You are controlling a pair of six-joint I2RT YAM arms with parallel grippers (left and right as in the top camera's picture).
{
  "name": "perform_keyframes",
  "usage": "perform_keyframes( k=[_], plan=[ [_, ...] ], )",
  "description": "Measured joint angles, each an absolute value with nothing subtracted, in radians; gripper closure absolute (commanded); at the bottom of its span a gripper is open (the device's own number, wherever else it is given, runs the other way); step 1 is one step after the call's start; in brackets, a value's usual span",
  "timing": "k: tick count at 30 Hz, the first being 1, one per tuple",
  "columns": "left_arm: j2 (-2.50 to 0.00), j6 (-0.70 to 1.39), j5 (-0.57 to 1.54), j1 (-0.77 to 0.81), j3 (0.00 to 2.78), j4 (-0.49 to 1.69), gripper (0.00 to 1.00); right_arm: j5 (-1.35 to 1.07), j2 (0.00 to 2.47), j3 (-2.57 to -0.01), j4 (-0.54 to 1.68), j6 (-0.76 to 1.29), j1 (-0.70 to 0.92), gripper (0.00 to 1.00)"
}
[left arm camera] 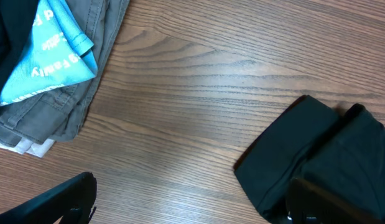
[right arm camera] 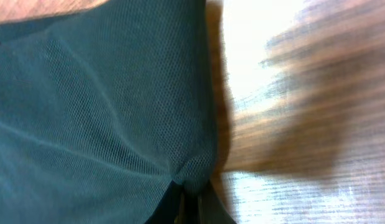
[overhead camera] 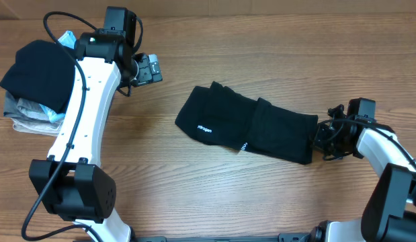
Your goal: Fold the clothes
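Right fingers [right arm camera: 162, 216] pinch the edge of the black T-shirt [right arm camera: 99, 112].

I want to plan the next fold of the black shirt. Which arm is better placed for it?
The right. The right gripper is shut on the end of the black T-shirt, pinching fabric; the left gripper stands open, apart from it, beside the pile of clothes.

Overhead top-down — only right gripper at T-shirt [overhead camera: 248, 124]
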State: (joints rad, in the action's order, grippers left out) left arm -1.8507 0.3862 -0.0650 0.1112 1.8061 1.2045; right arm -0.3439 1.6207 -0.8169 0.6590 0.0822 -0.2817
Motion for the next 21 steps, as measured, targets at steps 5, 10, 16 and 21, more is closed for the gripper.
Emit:
perform_keyframes(
  k=[5,10,16,21],
  plan=[
    [-1.851,0.386,-0.065,0.111,1.806,1.204,0.0,-0.347,1.625,-0.954,0.877,0.082,-0.352,0.96],
    [-1.851,0.386,-0.065,0.111,1.806,1.205,0.0,-0.319,1.63,-1.221,1.112,0.08,-0.433,0.96],
    [-1.851,0.386,-0.065,0.111,1.806,1.205,0.0,-0.298,1.63,-1.445,1.304,0.081,-0.459,0.96],
    [-1.851,0.386,-0.065,0.111,1.806,1.205,0.0,-0.29,1.629,-1.551,1.43,0.082,-0.408,0.96]
  ],
)
